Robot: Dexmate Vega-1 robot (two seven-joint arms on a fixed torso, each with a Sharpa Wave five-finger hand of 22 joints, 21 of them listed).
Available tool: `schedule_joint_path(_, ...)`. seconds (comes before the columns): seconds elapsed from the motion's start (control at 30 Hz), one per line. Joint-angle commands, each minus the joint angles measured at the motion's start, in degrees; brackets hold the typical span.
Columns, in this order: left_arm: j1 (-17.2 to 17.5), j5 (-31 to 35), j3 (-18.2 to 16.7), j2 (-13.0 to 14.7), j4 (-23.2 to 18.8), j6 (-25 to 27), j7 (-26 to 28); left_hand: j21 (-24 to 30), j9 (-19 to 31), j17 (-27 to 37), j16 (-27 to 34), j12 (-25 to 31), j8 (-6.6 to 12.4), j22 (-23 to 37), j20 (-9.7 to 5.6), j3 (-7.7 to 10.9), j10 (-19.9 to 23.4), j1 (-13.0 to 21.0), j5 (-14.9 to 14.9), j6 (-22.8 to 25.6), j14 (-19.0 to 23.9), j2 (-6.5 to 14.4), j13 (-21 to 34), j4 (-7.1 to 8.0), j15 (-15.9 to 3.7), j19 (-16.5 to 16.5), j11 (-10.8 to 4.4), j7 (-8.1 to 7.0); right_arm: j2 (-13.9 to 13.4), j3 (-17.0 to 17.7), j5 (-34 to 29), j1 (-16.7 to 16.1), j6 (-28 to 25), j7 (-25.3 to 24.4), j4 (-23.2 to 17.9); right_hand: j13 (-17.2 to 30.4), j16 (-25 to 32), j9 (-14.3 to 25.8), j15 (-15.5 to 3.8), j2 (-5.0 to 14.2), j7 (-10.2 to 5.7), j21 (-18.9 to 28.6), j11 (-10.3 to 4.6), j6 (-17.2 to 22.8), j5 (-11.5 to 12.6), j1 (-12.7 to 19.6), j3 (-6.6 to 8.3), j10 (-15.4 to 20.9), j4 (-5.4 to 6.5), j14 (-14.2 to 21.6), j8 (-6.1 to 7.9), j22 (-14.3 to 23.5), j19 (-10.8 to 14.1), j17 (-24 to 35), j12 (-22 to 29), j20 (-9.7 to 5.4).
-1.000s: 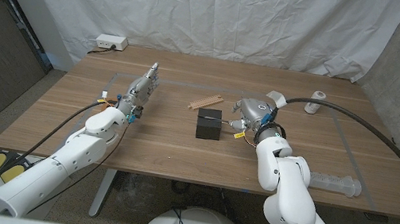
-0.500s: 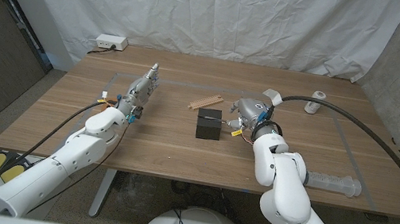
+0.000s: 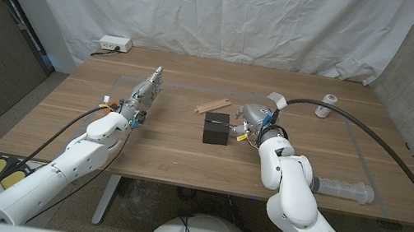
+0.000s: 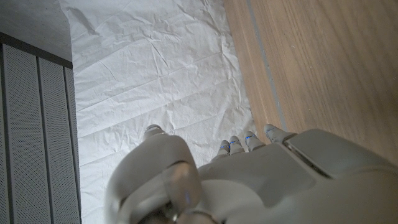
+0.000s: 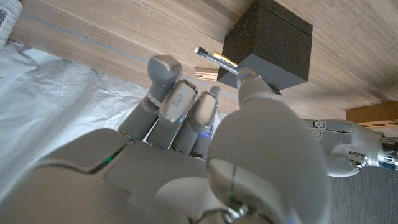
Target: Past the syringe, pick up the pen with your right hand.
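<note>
The right hand (image 3: 249, 121), fingers curled loosely and holding nothing, sits at the pen's (image 5: 214, 58) three o'clock atop the black box (image 3: 216, 128); grasp and lift remain.

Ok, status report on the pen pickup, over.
Right robot hand at black box, fingers touching pen, grip unconfirmed. Left robot hand open, idle. Syringe off to the right, clear.

Head cam high, down over table (image 3: 160, 146); wrist cams close behind own hands; black box (image 3: 216, 128) shared w/ right wrist.
</note>
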Motion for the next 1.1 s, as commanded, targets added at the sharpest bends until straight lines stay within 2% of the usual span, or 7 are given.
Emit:
schedule_joint_path(0.03, -0.01, 0.04, -0.01, 0.12, 0.1, -0.16, -0.35, 0.05, 0.16, 0.11, -0.07, 0.09, 0.31, 0.33, -2.0, -0.05, -4.0, 0.67, -0.28, -2.87, -3.47, 0.1, 0.24, -0.15, 0.42, -3.51, 0.2, 0.45, 0.21, -1.88, -3.1, 0.3, -1.03, -3.98, 2.8, 0.2, 0.24, 0.07, -0.12, 0.52, -0.3, -0.36, 0.11, 0.87, -0.09, 0.34, 0.06, 0.43, -0.01, 0.56, 0.17, 0.22, 0.93, 0.17, 0.17, -1.2)
schedule_joint_path(0.53, -0.11, -0.35, -0.03, 0.19, 0.51, 0.15, -0.78, 0.05, 0.17, 0.12, -0.05, 0.12, 0.29, 0.33, -1.95, -0.08, -3.94, 0.81, -0.42, -2.81, -3.46, 0.18, 0.25, -0.15, 0.43, -3.59, 0.12, 0.5, 1.33, -2.61, -4.81, 0.35, -1.64, -6.3, 5.36, 0.19, 0.22, -0.28, -0.14, 0.57, -0.44, -1.42, 0.15, 0.14, -0.13, 0.72, 0.06, 0.58, -0.24, 0.71, -0.25, -0.36, 0.96, 0.15, 0.15, -1.23)
schedule_joint_path(0.6, -0.01, -0.21, -0.08, 0.11, 0.45, 0.06, -0.38, 0.06, 0.17, 0.12, -0.05, 0.14, 0.29, 0.33, -1.95, -0.08, -3.89, 0.83, -0.44, -2.78, -3.47, 0.19, 0.25, -0.15, 0.41, -3.58, 0.08, 0.5, 1.47, -2.14, -3.29, 0.28, -1.52, -6.01, 5.07, 0.19, 0.21, -0.31, -0.14, 0.58, -0.46, -1.59, 0.15, 0.17, -0.14, 0.74, 0.07, 0.58, -0.25, 0.72, -0.24, -0.5, 0.87, 0.15, 0.15, -1.23)
schedule_joint_path(1.1, -0.46, -0.73, -0.21, -0.15, 1.88, -0.17, -1.16, 0.04, 0.17, 0.13, -0.06, 0.18, 0.25, 0.34, -1.66, -0.14, -3.78, 0.96, -0.61, -2.75, -3.56, 0.25, 0.25, -0.13, 0.48, -3.73, 0.14, 0.57, 1.61, -3.37, -3.64, 1.58, -2.08, -5.66, 6.75, 0.19, 0.18, -0.73, -0.14, 0.96, -0.62, -2.18, 0.16, 0.69, -0.44, 1.1, 0.18, 0.6, -0.38, 0.92, -0.13, -0.55, 1.75, 0.15, 0.12, -1.23)
